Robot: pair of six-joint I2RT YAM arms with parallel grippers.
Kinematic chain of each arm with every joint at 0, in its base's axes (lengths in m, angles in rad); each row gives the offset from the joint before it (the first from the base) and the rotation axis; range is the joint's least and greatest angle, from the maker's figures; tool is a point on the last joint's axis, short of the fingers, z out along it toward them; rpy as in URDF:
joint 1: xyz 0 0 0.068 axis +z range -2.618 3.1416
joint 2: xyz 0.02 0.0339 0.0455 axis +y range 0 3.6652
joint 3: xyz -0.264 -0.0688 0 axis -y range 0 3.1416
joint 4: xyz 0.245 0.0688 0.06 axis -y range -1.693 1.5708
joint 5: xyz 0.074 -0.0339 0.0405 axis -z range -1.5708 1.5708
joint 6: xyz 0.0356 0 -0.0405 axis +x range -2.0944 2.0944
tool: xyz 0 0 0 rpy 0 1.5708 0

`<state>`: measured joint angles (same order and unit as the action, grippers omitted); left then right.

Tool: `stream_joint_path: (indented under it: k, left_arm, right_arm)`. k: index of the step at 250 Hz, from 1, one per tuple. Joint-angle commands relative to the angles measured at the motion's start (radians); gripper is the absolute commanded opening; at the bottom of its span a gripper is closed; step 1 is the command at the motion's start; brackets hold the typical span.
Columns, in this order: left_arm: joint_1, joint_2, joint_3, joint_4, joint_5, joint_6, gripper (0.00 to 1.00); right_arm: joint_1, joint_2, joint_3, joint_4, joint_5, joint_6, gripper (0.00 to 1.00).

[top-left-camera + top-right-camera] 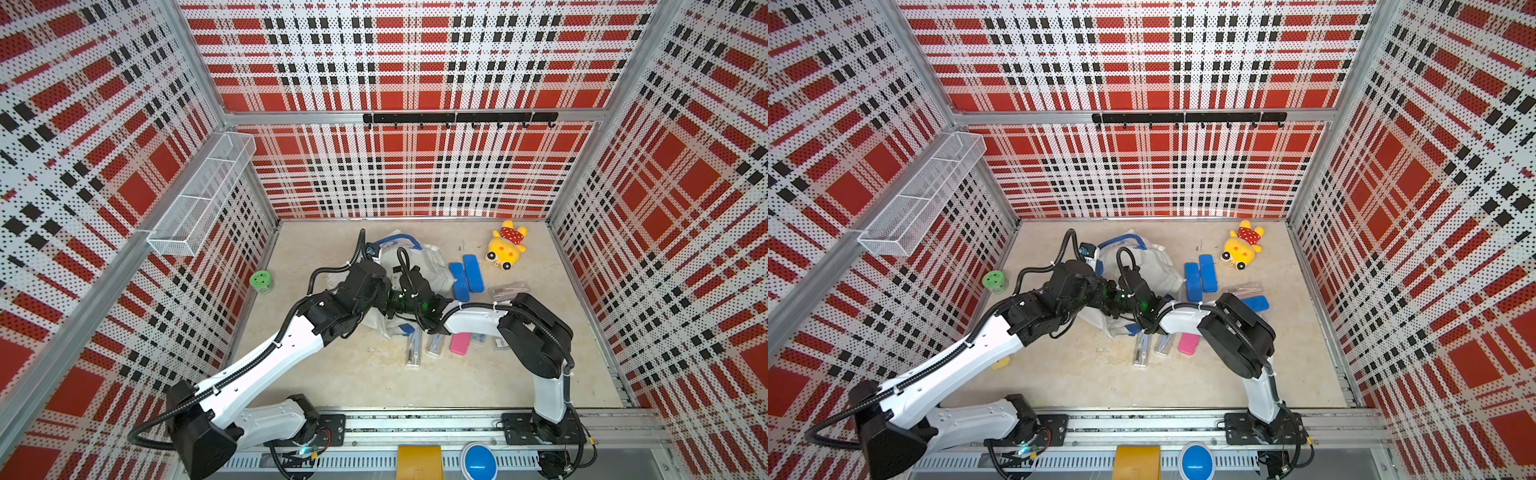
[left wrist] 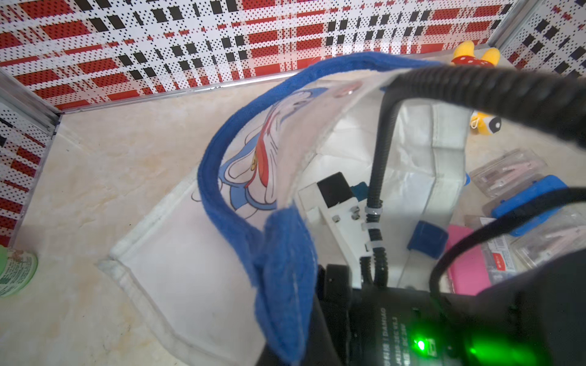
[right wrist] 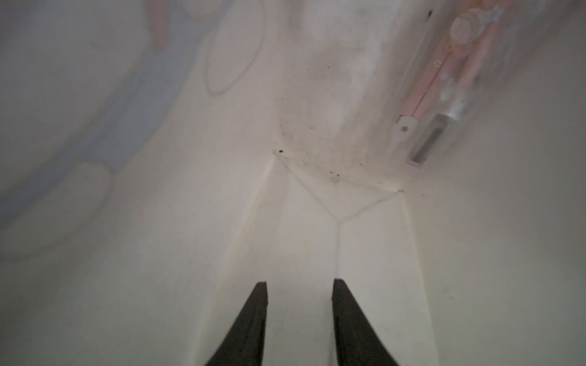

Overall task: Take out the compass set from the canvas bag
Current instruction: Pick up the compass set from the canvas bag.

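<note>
Left pincer (image 1: 390,302) is shut tight on the blue handle (image 2: 222,177) of the canvas bag (image 1: 434,266) and holds it up off the tabletop (image 1: 374,374). My read is that it's purely there to prop the bag's mouth open so the other arm has a tunnel to work in. The handle arcs up in the air and the canvas under it gets pulled into a sort of tent.

Right pincer (image 3: 299,285) is well inside the bag, tips apart with nothing between them, just bare canvas and seams ahead. The compass set (image 3: 439,88), a clear case with a pink compass in it, lies deep in the bag against the side wall. It's off to one side of the pincer and not touching it, so no grip yet.

I'd guess the pincer has to swing toward that wall and line up across the case before closing. With slippery plastic and floppy canvas, it could easily pinch fabric instead.

A couple of clear cases (image 1: 413,351) and a pink one (image 1: 459,343) lie on the tabletop just outside the bag's mouth.
</note>
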<state>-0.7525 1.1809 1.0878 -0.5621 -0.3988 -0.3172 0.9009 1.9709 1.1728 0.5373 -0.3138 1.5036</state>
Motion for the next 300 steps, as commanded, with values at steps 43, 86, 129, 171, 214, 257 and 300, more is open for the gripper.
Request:
stream_joint_path:
  k: [43, 86, 129, 171, 214, 257, 300]
  left_arm:
    - [-0.045, -0.051, -0.046, 0.172, 0.083, -0.005, 0.0]
    - [-0.039, -0.123, -0.083, 0.186, 0.084, -0.004, 0.0]
    - [-0.036, -0.151, -0.095, 0.166, 0.089, -0.009, 0.0]
    - [-0.036, -0.162, -0.123, 0.178, 0.104, -0.027, 0.0]
    - [-0.047, -0.141, -0.118, 0.196, 0.122, -0.035, 0.0]
    - [-0.09, -0.096, -0.069, 0.203, 0.115, -0.026, 0.0]
    - [-0.165, -0.078, -0.052, 0.245, 0.075, -0.05, 0.0]
  right_arm:
    - [-0.082, 0.02, 0.021, -0.107, 0.093, -0.005, 0.48]
    - [-0.133, 0.025, -0.03, -0.098, 0.133, 0.016, 0.56]
    - [-0.155, 0.059, -0.045, -0.09, 0.124, 0.026, 0.61]
    - [-0.155, 0.077, -0.036, -0.087, 0.121, 0.024, 0.64]
    - [-0.152, 0.104, -0.007, -0.104, 0.106, 0.02, 0.68]
    - [-0.149, 0.133, -0.014, -0.09, 0.102, 0.06, 0.68]
    - [-0.154, 0.178, 0.037, -0.06, 0.088, 0.072, 0.69]
